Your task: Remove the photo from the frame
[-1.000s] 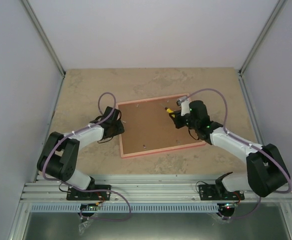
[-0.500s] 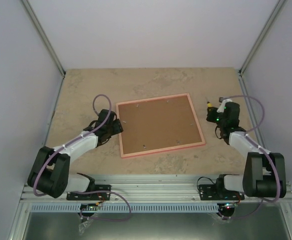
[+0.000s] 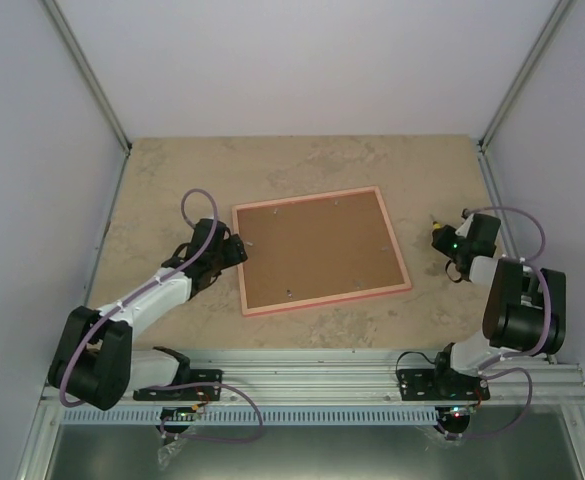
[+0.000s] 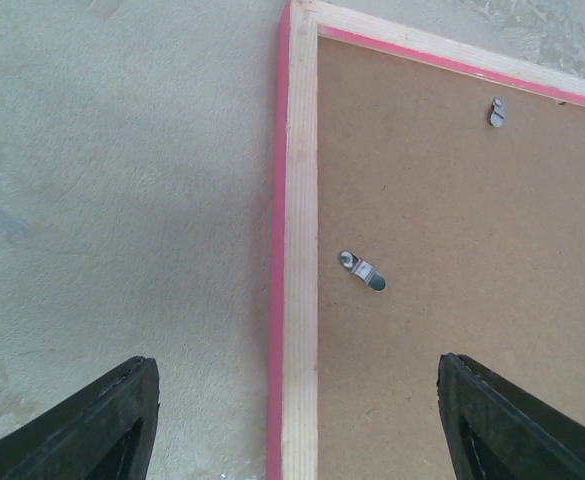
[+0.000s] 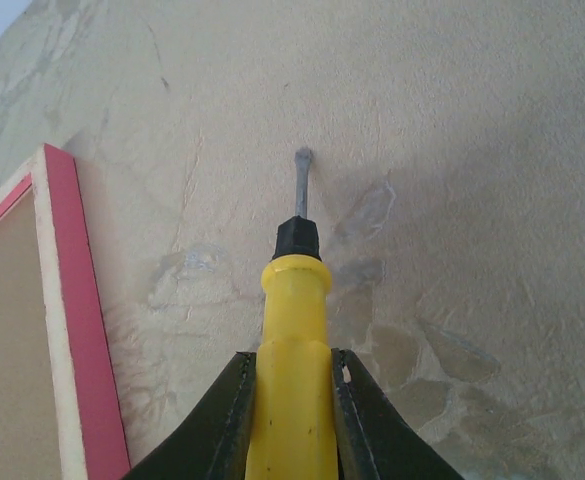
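The table (image 3: 152, 180) carries the frame (image 3: 327, 300) face down, its brown backing (image 3: 317, 245) up. The photo cannot be seen and is presumably under that backing.

The left gripper (image 4: 292, 400) is spread wide and holds nothing; the frame's left rail runs between its jaws. The right gripper (image 5: 292, 385) is clamped on a yellow screwdriver (image 5: 290, 320), with the frame's corner off to the left of its jaws.

A clip (image 4: 362, 271) lies just ahead of the left jaws and a second clip (image 4: 497, 111) farther ahead. The step appears to be putting the screwdriver down on the table to the right of the frame: the clips in view are already turned clear of the rails.
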Controlling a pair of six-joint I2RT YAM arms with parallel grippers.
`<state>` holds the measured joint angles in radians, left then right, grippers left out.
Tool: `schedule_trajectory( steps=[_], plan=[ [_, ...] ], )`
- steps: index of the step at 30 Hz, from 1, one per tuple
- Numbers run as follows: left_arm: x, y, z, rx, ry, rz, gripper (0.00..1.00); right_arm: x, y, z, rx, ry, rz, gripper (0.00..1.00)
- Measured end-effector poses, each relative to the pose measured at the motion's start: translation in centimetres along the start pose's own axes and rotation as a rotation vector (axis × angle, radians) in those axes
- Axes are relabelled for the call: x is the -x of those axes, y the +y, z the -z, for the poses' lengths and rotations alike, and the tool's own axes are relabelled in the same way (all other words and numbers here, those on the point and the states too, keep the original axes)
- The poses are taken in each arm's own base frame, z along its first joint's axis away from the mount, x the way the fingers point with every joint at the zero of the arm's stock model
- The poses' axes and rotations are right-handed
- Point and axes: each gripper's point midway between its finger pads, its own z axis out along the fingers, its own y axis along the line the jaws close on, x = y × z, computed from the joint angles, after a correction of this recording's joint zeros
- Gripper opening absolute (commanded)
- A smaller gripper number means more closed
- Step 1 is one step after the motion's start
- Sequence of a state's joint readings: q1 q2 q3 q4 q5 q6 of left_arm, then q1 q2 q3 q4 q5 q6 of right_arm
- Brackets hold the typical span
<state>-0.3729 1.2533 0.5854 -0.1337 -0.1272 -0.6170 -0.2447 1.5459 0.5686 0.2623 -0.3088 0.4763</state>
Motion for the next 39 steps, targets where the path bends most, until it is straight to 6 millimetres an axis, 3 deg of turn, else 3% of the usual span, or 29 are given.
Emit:
schedule_trajectory(
  steps=[6,13,18,23,27,33,39],
  plan=[
    [-0.5,0.0,0.0,-0.014,0.011,0.003,0.79,-0.3,-1.0,-0.3,-0.014,0.011,-0.032,0.36],
    [-0.8,-0.1,0.1,-0.028,0.021,0.016,0.81,-0.8,-1.5,-0.2,-0.03,0.031,-0.054,0.46],
    [-1.3,-0.4,0.3,-0.053,0.04,0.036,0.81,-0.6,-0.4,1.8,-0.009,0.006,-0.039,0.58],
    [-2.4,-0.5,0.3,-0.076,0.076,0.058,0.79,0.1,3.3,4.2,0.073,-0.042,0.045,0.68],
    [-3.7,-0.7,0.2,-0.086,0.115,0.066,0.78,-1.4,7.3,5.5,0.157,-0.028,0.143,0.76],
    [-6.0,-1.7,0.1,-0.087,0.179,0.045,0.72,-6.0,13.5,7.2,0.292,0.059,0.324,0.83],
    [-7.5,-1.5,0.4,-0.052,0.214,0.029,0.62,-10.5,17.4,9.2,0.397,0.14,0.486,0.86]
  ],
)
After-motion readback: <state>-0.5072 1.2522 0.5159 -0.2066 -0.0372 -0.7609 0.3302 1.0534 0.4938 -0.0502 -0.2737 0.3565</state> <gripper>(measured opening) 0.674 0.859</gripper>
